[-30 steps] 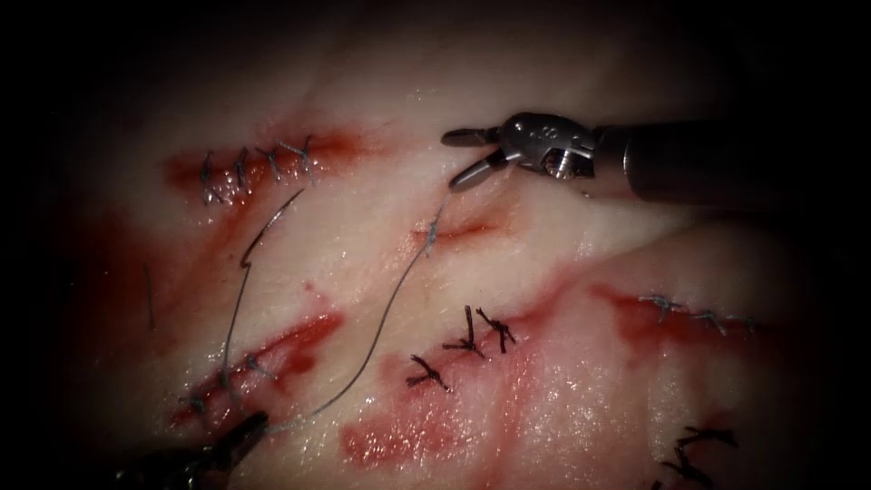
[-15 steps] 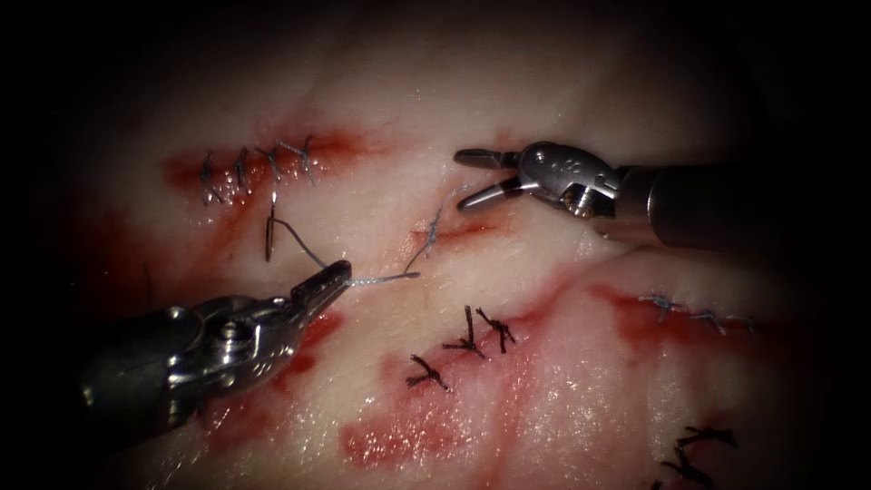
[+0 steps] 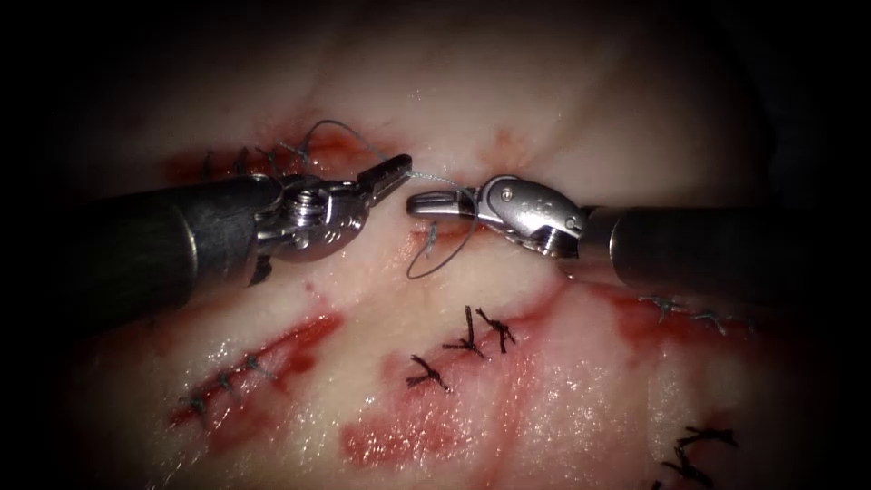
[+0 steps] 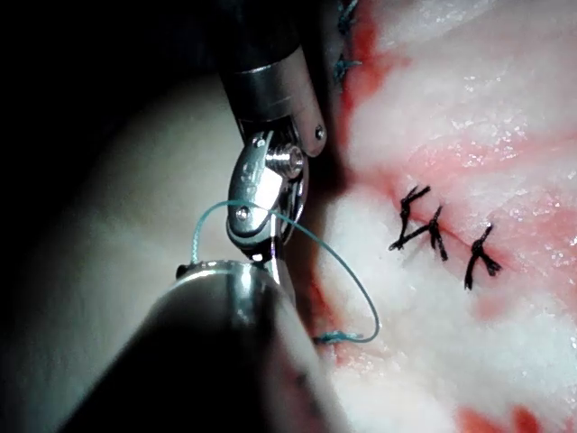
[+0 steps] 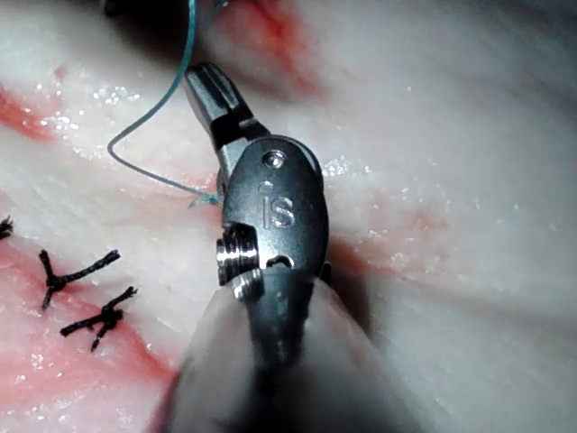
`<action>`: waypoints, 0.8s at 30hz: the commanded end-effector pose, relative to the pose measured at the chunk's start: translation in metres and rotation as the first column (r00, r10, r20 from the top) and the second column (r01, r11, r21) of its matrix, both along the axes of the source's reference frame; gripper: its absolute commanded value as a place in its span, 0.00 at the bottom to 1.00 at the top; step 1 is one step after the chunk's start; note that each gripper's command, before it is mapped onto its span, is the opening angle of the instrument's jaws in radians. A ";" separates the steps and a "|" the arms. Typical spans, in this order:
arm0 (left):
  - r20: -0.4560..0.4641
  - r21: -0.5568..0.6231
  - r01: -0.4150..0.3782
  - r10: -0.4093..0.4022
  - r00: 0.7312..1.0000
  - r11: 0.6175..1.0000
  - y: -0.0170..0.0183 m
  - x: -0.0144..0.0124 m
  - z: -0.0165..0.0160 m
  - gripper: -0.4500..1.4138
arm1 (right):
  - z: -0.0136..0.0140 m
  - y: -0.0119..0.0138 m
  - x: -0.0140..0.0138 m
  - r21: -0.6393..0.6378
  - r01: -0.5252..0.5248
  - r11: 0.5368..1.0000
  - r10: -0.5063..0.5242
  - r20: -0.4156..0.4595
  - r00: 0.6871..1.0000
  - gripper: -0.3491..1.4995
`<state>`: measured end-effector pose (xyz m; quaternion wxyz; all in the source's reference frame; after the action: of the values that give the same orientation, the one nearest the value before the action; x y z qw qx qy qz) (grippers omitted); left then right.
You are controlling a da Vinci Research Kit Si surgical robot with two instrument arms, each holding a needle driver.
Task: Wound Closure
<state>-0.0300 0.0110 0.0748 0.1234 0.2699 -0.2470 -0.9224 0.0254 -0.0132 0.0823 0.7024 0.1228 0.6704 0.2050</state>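
We find the left tool (image 3: 392, 170) clamped on the thread (image 3: 434, 261) and the right tool (image 3: 426, 203) closed beside the stitch (image 3: 430, 236); tension should stay gentle.

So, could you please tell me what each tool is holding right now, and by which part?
Only the left tool holds the thread: the right tool is empty, and the left tool grips it near the short span between their tips, above the cut.
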 end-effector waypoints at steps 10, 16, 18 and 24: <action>-0.059 -0.026 0.001 -0.003 0.998 1.000 0.0017 -0.0006 0.0075 0.00 | -0.0007 -0.0008 0.0015 0.066 -0.082 0.994 0.094 -0.207 0.974 0.00; -0.069 -0.037 0.010 -0.012 0.998 0.999 0.0002 -0.0005 0.0111 0.00 | -0.0019 -0.0007 0.0012 0.223 -0.139 0.965 0.199 -0.278 0.940 0.00; -0.069 -0.036 0.013 -0.015 0.997 0.999 0.0000 -0.0005 0.0114 0.00 | -0.0020 -0.0007 0.0012 0.235 -0.138 0.962 0.204 -0.286 0.936 0.00; -0.075 -0.037 0.058 -0.060 0.995 0.998 -0.0032 -0.0015 0.0141 0.00 | -0.0035 0.0001 0.0010 0.324 -0.309 0.894 0.385 -0.201 0.901 0.00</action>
<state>-0.0309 0.0071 0.0885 0.1102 0.2247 -0.2635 -0.9316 0.0254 -0.0136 0.0787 0.5372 0.1289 0.7311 0.4003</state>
